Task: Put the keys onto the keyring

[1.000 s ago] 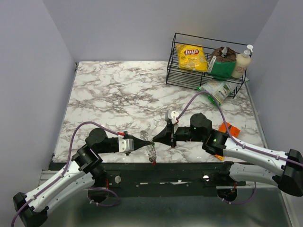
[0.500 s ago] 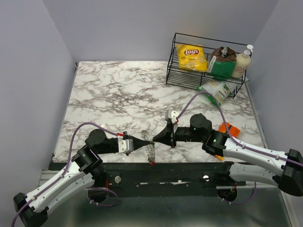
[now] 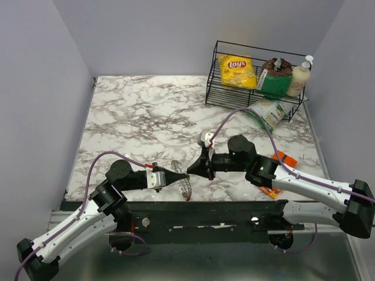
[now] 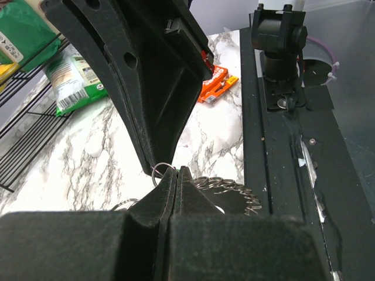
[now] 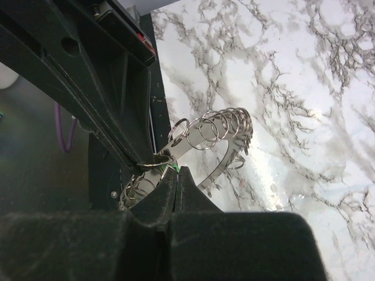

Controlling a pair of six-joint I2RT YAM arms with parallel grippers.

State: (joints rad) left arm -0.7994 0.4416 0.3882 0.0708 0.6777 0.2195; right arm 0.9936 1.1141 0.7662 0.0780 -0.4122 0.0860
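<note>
Keyring (image 3: 186, 184) hangs upright just over the near edge of the marble table (image 3: 140, 117), between the two arm tips, with small wire loops strung along its rim. We see the left gripper (image 3: 181, 174) pressed together on that rim. The right gripper (image 3: 189, 171) meets it tip to tip, fingers also pressed together. A green bit (image 5: 174, 168) sits at its tips, and we cannot tell if it is pinched.
</note>
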